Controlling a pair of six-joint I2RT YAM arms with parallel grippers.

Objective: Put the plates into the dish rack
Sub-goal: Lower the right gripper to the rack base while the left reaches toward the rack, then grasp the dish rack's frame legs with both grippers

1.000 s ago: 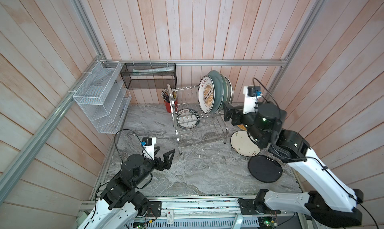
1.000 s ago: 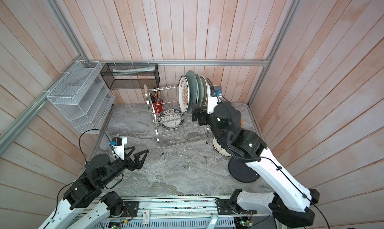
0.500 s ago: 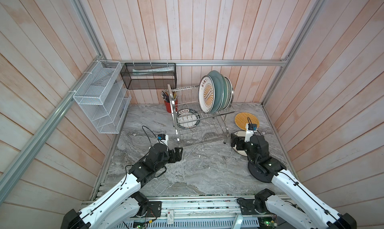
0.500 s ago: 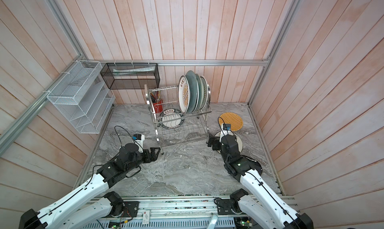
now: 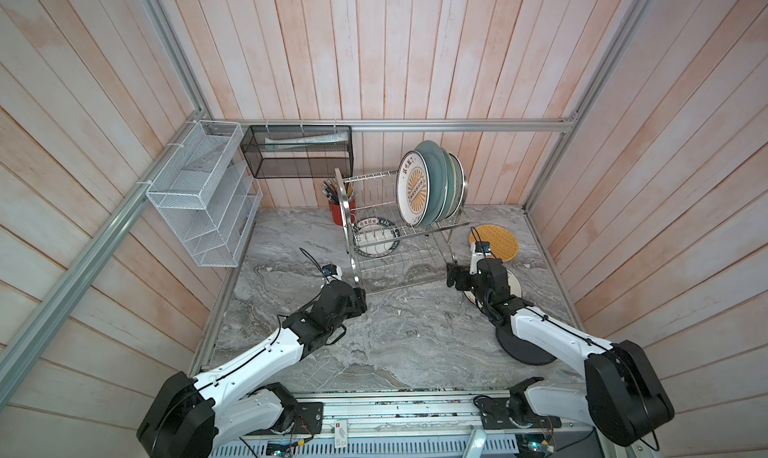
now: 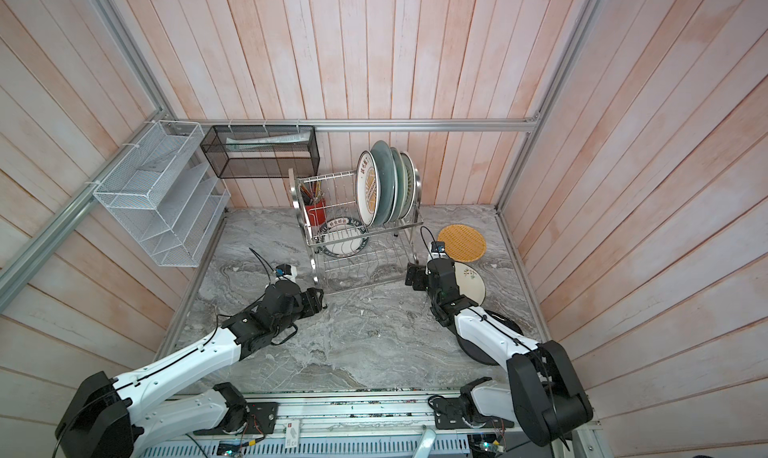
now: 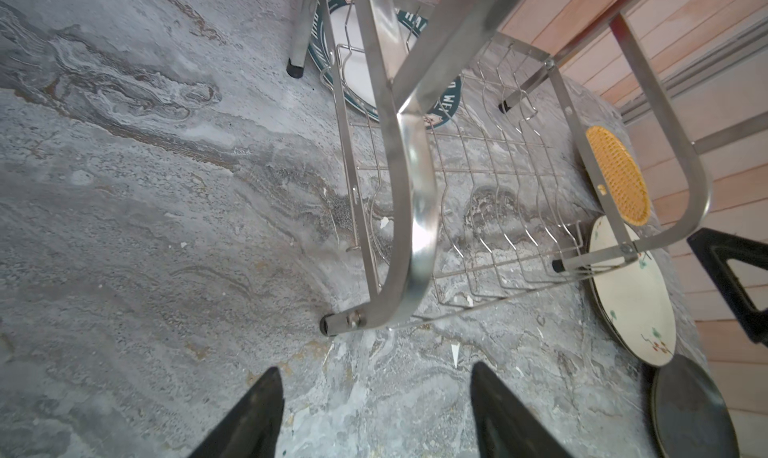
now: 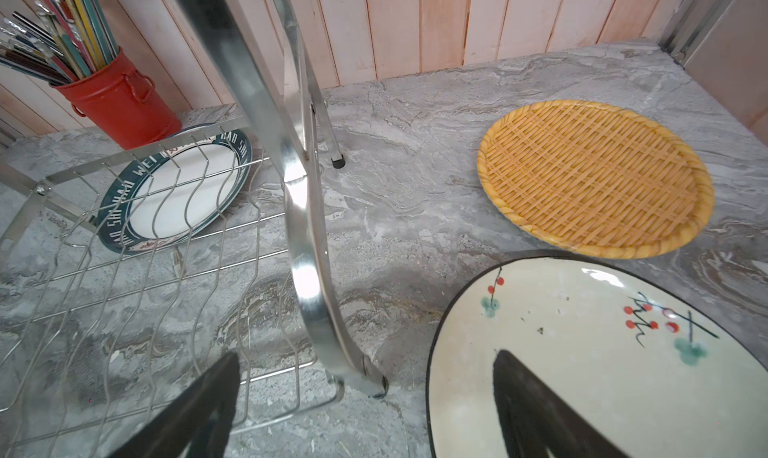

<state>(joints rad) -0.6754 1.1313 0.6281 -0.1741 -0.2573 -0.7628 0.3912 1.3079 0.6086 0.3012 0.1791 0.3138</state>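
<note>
- Since a second ago the right arm has been brought down from beside the upper tier, and the left arm has been extended from the near left corner. Both grippers are now set low at the front feet of the shiny stainless-steel two-tier wire dish rack (image 7: 424,227), one at each end.
- The left gripper (image 7: 376,373) is seen with its black fingers apart and nothing between them, somewhat narrower than before. The rack's near foot lies just ahead of it.
- The right gripper (image 8: 368,354) is held wide and empty, with one finger over the cream floral plate (image 8: 582,352) and the other over the lower-tier wires.
- No plate has been added to the rack in that second. It is judged that either the rack is to be steadied or the cream plate is to be taken next.
- The rack's long axis is laid side to side in both top views, roughly along the wooden back wall (image 5: 374,61).
- The white plate with the orange sunburst (image 5: 415,190) and the blue-grey plates (image 5: 436,173) behind it are stood on edge at the right end of the upper tier. Their faces are turned towards the rack's left end.
- A white plate with a dark green lettered rim (image 5: 376,244) is flat on the tabletop under the lower tier's far left.
- Three pieces are left flat and face up on the grey marble tabletop (image 5: 395,344), right of the rack: the yellow woven disc (image 5: 498,242), the cream plate and a black plate (image 5: 523,348). Being round, they have no long axis.
</note>
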